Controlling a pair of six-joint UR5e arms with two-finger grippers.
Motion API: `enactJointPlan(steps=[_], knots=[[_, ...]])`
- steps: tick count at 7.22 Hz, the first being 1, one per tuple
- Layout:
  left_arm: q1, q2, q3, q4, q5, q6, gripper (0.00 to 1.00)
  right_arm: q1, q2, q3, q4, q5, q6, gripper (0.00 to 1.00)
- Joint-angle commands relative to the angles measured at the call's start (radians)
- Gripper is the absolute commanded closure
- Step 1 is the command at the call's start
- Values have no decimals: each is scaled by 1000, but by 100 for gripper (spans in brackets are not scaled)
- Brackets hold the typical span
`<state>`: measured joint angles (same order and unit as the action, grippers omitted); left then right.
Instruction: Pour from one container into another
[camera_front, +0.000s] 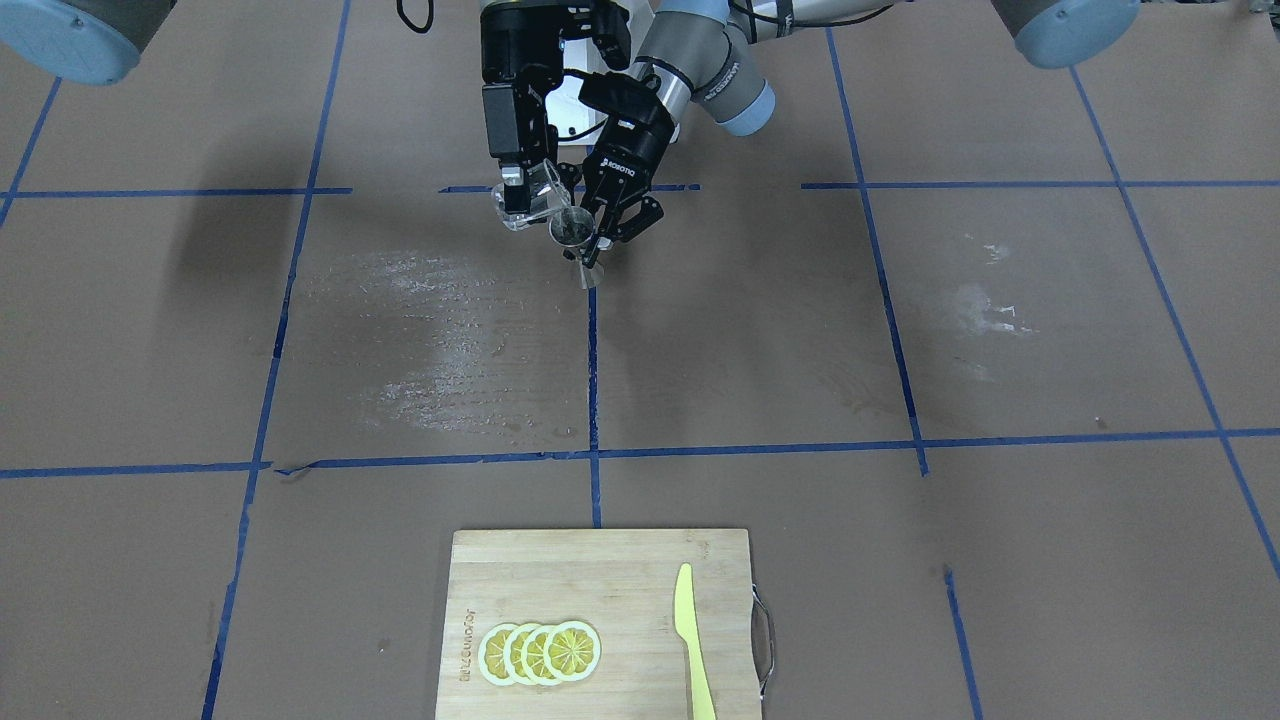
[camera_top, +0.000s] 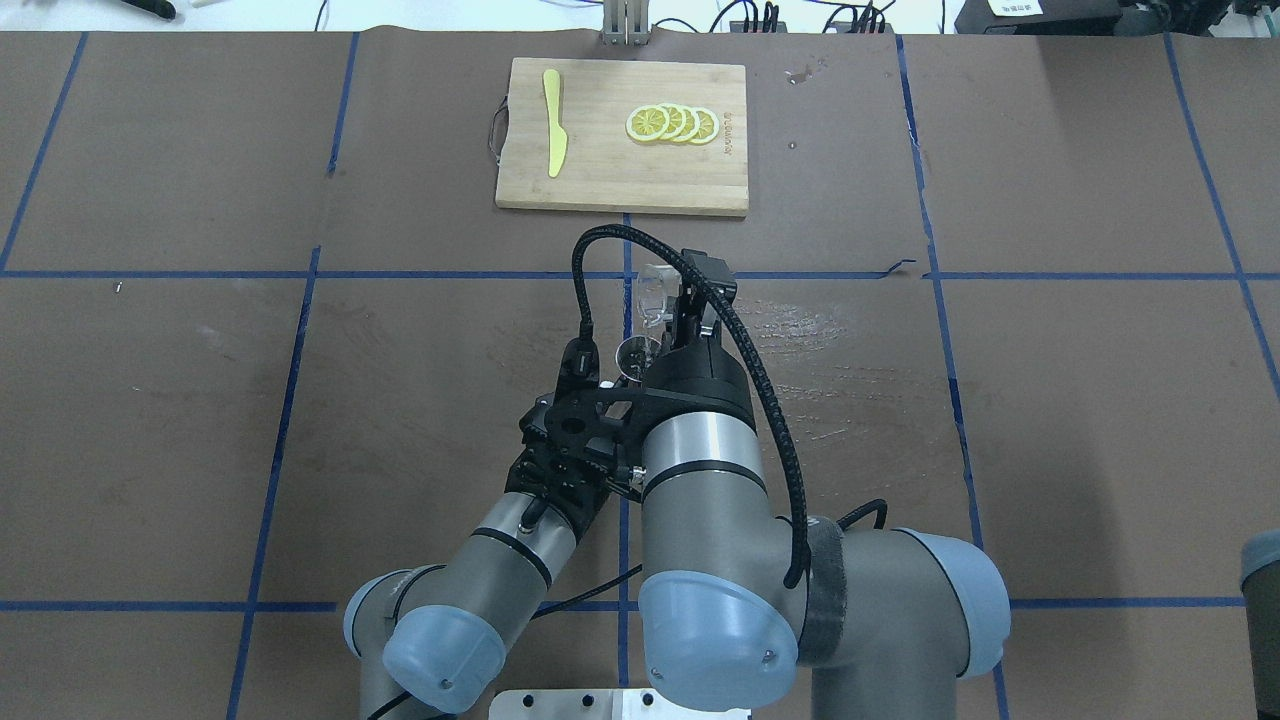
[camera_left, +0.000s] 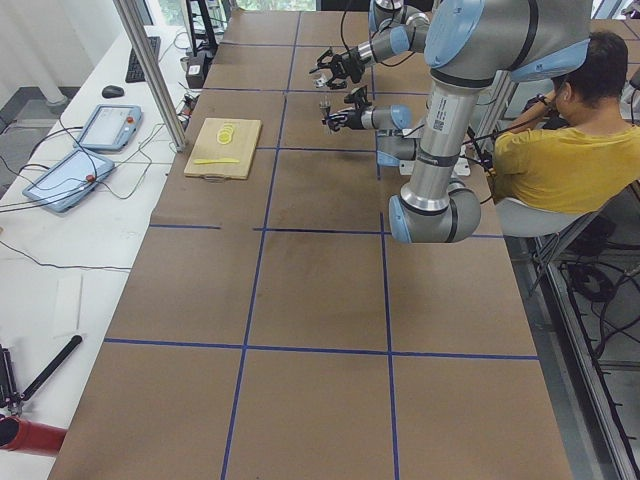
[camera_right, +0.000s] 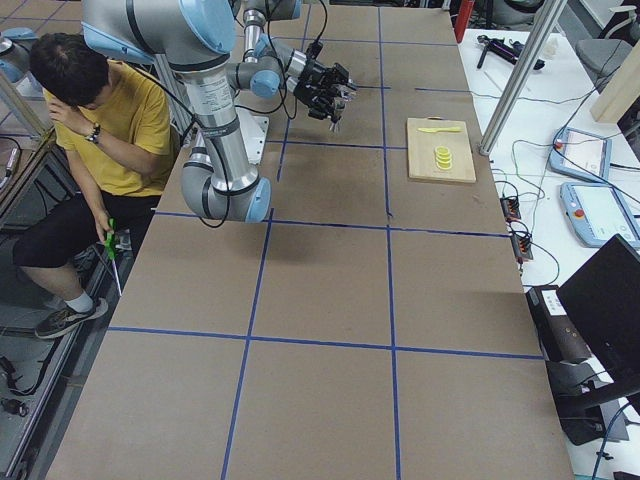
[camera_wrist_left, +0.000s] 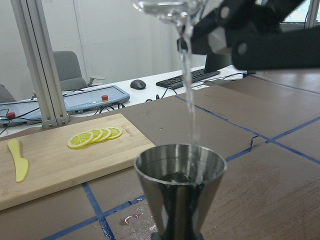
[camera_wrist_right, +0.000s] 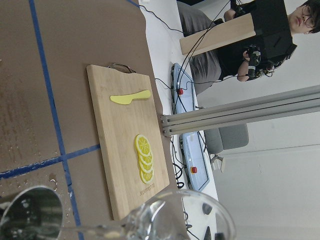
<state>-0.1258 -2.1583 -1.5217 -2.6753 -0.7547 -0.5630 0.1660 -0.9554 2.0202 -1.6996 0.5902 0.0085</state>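
Observation:
The clear glass cup (camera_front: 530, 205) is tilted over, with my right gripper (camera_front: 520, 192) shut on it above the table. A thin stream of water (camera_wrist_left: 188, 100) falls from its lip (camera_wrist_left: 167, 7) into the metal jigger (camera_wrist_left: 180, 185). The jigger (camera_front: 572, 228) stands upright just below and beside the cup, and my left gripper (camera_front: 597, 236) is shut on its waist. From overhead the cup (camera_top: 655, 290) shows ahead of the right wrist, with the jigger (camera_top: 635, 355) behind it. In the right wrist view the cup's rim (camera_wrist_right: 185, 220) is at the bottom and the jigger's mouth (camera_wrist_right: 30, 212) at the lower left.
A wooden cutting board (camera_front: 620, 580) lies at the table's far side from the robot, with lemon slices (camera_front: 540, 652) and a yellow knife (camera_front: 690, 640) on it. A wet patch (camera_front: 440, 340) spreads on the brown cover beside the grippers. A seated person (camera_left: 570, 150) is behind the robot.

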Motion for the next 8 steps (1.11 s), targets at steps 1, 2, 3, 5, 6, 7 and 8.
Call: enactJointPlan(steps=[1, 2, 3, 5, 6, 7, 8], knots=[[0, -3, 0, 0, 0, 0, 100, -2, 0, 0, 4, -3, 13, 100], [0, -3, 0, 0, 2, 0, 100, -3, 0, 2, 11, -4, 33, 100], [0, -3, -2, 0, 2, 0, 100, -3, -8, 0, 11, -4, 135, 100], [-3, -3, -6, -5, 8, 0, 100, -5, -14, 5, 14, -3, 323, 100], [-8, -3, -6, -9, 11, -5, 100, -5, -22, 5, 14, -3, 487, 100], [-24, 1, -8, -20, 11, -5, 100, -5, -35, 27, 14, 0, 627, 100], [-41, 11, -8, -23, 9, -5, 100, -6, -64, 60, 12, 3, 724, 100]])
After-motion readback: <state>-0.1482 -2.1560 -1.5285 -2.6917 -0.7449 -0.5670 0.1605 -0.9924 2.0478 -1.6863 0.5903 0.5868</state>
